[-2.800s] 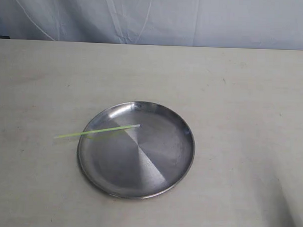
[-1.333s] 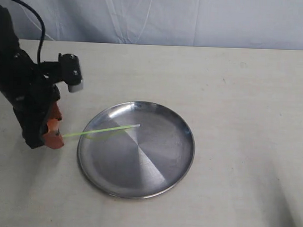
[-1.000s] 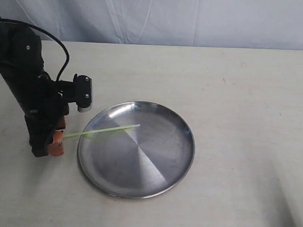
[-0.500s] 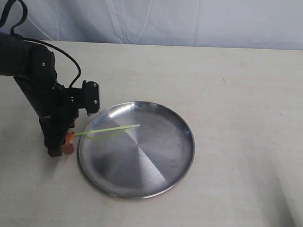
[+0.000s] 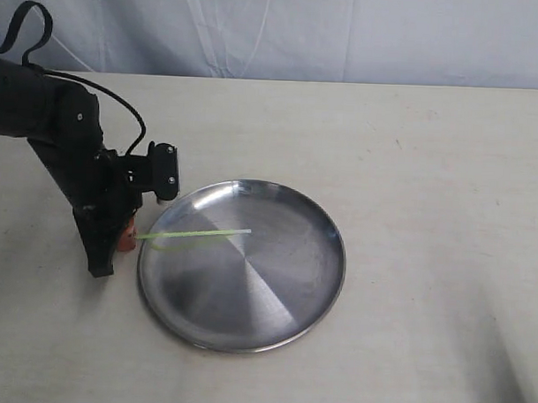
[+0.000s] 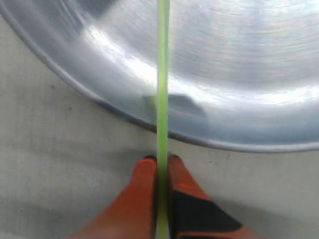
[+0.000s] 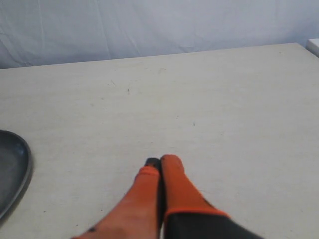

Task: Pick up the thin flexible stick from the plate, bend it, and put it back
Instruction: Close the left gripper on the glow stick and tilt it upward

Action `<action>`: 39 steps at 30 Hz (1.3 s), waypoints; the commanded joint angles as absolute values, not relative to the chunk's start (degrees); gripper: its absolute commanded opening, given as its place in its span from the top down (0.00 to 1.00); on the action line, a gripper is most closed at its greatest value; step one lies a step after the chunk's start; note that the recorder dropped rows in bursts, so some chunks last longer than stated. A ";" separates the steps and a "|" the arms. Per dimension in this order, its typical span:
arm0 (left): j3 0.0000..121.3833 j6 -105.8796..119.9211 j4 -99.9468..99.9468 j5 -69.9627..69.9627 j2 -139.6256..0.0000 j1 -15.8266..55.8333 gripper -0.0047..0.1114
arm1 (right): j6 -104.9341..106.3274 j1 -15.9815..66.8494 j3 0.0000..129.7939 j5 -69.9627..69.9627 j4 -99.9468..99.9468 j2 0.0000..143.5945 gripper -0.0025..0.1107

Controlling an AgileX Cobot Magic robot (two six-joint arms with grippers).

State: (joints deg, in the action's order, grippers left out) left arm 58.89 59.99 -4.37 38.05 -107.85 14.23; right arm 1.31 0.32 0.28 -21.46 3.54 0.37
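Where the exterior view hides most of the left gripper [image 5: 124,238] behind its black arm [image 5: 72,150], the left wrist view shows it plainly. There the left gripper [image 6: 162,160] is seen with its orange fingers [image 6: 142,199] closed on one end of the stick [image 6: 163,74], just outside the rim of the plate [image 6: 239,59]. In the exterior view the stick [image 5: 193,237] is seen as a very thin, straight, lime-green rod. It is held at its left end and reaches over the rim to about the middle of the steel plate [image 5: 248,298], which lies on the pale worktop [image 5: 430,145]. Whether the far end rests on the plate cannot be told. The right gripper [image 7: 159,162] is shown only in the right wrist view, closed on nothing, over the worktop and well apart from the plate's edge [image 7: 14,164].
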 commanded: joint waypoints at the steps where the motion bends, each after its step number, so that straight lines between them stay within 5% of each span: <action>1: 59.14 59.97 -8.19 41.25 -104.02 14.50 0.96 | 1.42 0.03 0.00 -20.85 3.10 0.00 0.99; 24: 47.96 55.71 -47.98 53.43 -82.28 14.50 0.96 | 1.42 0.00 0.00 -20.07 1.61 0.00 0.99; 29: 43.17 60.38 -53.47 54.22 -78.11 14.50 0.96 | 1.16 0.00 0.00 -9.68 -1.06 0.00 0.99; 39: 41.12 61.99 -55.63 54.13 -74.10 14.50 0.96 | -18.56 0.03 0.00 12.27 40.45 0.00 0.99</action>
